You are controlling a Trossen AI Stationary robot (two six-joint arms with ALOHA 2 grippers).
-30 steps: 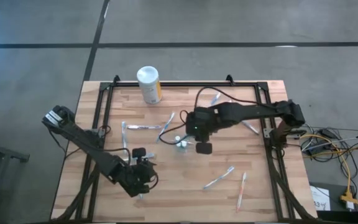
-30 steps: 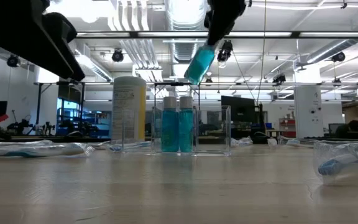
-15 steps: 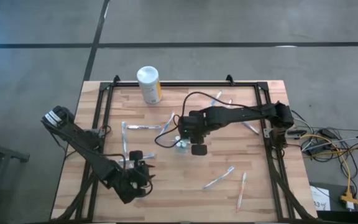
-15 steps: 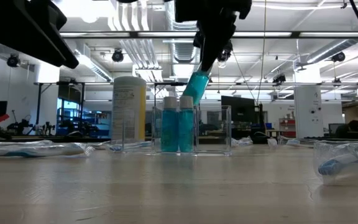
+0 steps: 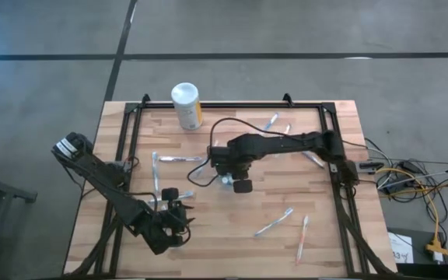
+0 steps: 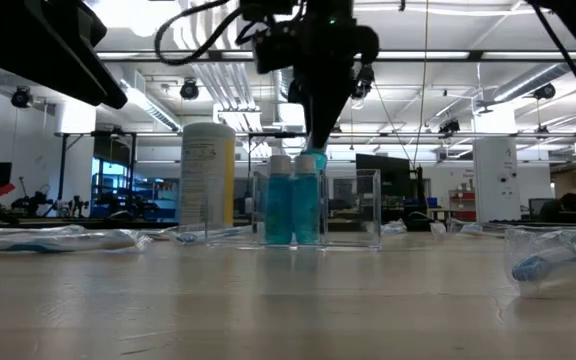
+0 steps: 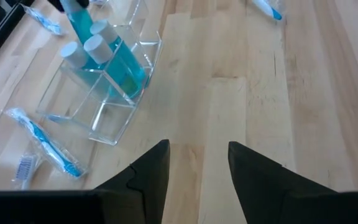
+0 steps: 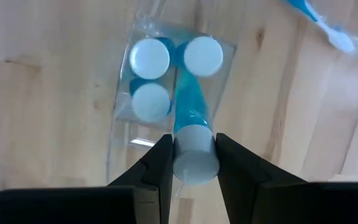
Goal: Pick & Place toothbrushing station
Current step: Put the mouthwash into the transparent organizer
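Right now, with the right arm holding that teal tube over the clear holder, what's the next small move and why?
Probably ease it straight down, then open. The right gripper is shut on a tilted teal tube whose lower end is already in the clear holder beside three standing tubes, and its cap is still between the fingers. The left gripper waits open nearby.

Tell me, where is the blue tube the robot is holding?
The tube is pinched in the right gripper, right over the clear cup mid-table, going in beside three other tubes.
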